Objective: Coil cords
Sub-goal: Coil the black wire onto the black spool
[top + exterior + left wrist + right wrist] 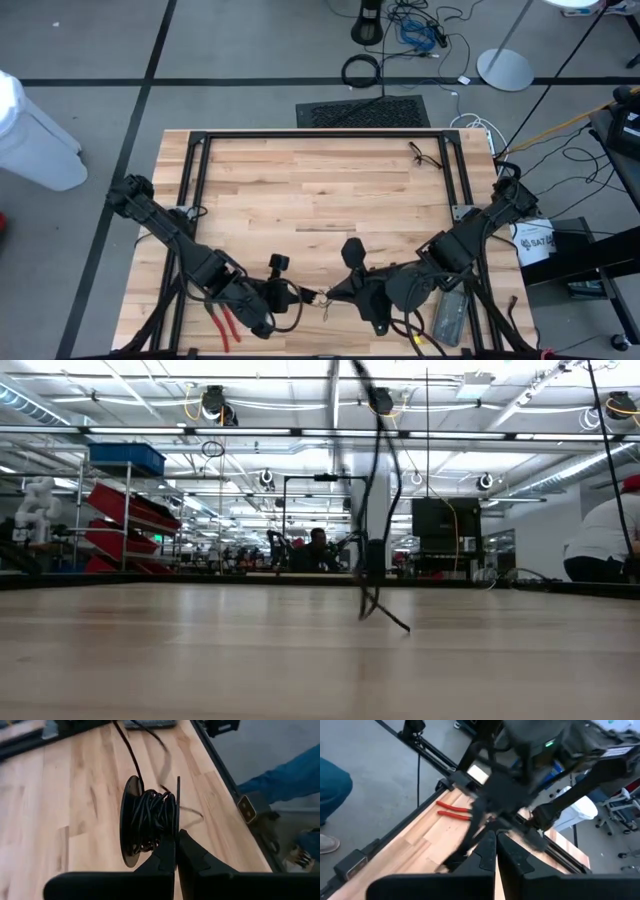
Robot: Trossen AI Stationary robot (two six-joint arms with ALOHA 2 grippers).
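Observation:
A thin black cord is wound on a small black spool (147, 820) with two round flanges; a free strand (127, 750) runs off it above the table. My left gripper (175, 851) is shut on the spool over the table's near middle (280, 300). My right gripper (495, 840) stands close to its right (330, 295), shut on a blurred stretch of the cord. In the low view a strand (375, 510) hangs from above, and its loose end (395, 622) hangs above the tabletop. My left gripper pinches the rim of one spool flange (177, 817) between its two fingers, only at their free ends. The fingers slant down toward the table. The spool stands on edge, lifted clear of the table. My right gripper pinches a dark strand of the cord (482, 822) between its fingertips, slanting down, above the table. Blur hides which part of the cord it has.
Red-handled pliers (225, 325) lie by the near edge beside my left arm. A grey flat object (450, 318) lies near my right arm. Another thin black cord (425, 155) lies at the far right, inside the black frame (320, 133). A person's legs show beyond the table's edge.

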